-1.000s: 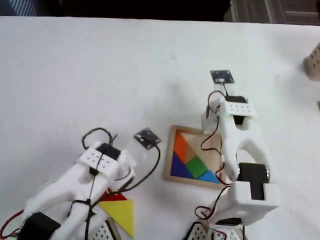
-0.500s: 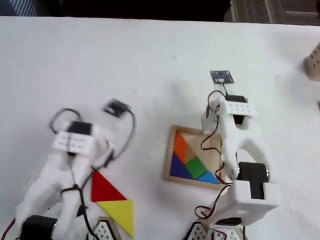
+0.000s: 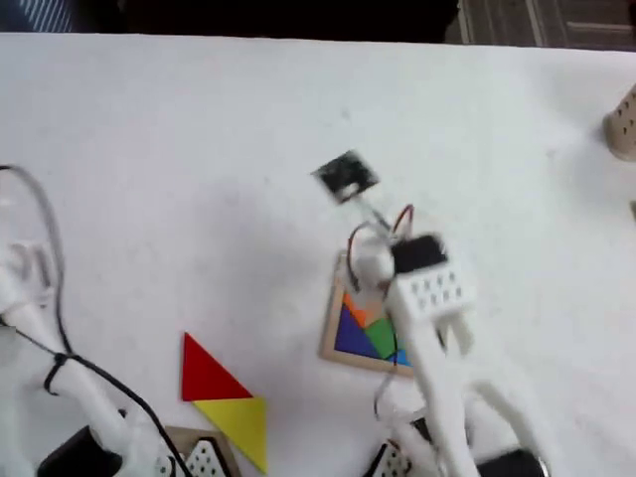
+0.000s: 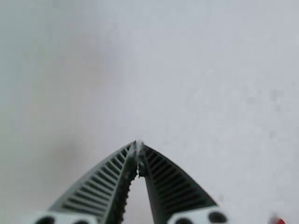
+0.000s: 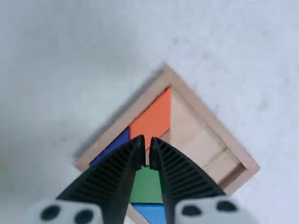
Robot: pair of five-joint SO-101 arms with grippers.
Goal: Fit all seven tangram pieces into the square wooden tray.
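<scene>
The square wooden tray (image 3: 331,323) lies on the white surface (image 3: 199,149). Inside it sit an orange parallelogram (image 5: 156,116), a dark blue piece (image 5: 111,147), a green piece (image 5: 147,184) and a light blue piece (image 5: 149,212). The part of the tray beside the orange parallelogram is bare wood (image 5: 201,140). The right gripper (image 5: 145,142) hangs directly above the tray, over where the orange and green pieces meet. Its fingers are drawn together with only a thin slit between them, and they hold nothing. A red triangle (image 3: 204,378) and a yellow triangle (image 3: 243,422) lie touching each other on the surface, well apart from the tray and outside it. The left gripper (image 4: 138,150) is over bare surface, farther from the tray than the two triangles. Its tips are pressed together and it is empty.
</scene>
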